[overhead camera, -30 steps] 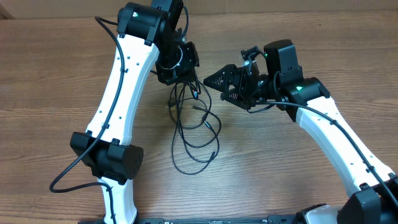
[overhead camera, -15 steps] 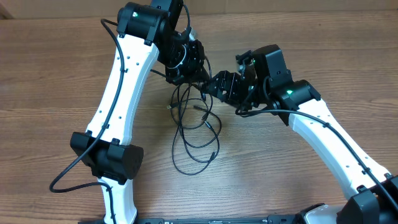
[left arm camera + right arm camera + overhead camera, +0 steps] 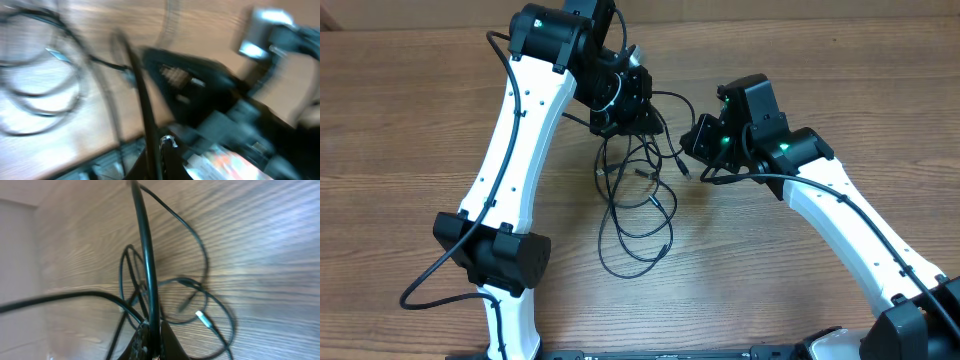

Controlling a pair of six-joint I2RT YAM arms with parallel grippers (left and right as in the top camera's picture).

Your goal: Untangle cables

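Wood-grain tabletop [image 3: 820,60] fills the scene, and both arms meet near its far middle. The cables [image 3: 638,215] lie on it as a loose tangle of thin black loops just in front of the two grippers, with the largest loop reaching toward the near edge. The left gripper [image 3: 632,118] is clenched on a strand at the top of the tangle. Its wrist view is badly blurred but shows a cord rising from between the closed fingers [image 3: 161,150]. The right gripper [image 3: 690,142] sits just to the right, likewise clamped on a strand, and its wrist view shows a slack, gently curved cord running up from the tips. One thin strand arcs between the two grippers. A small silvery plug [image 3: 202,316] rests on the wood among the loops.
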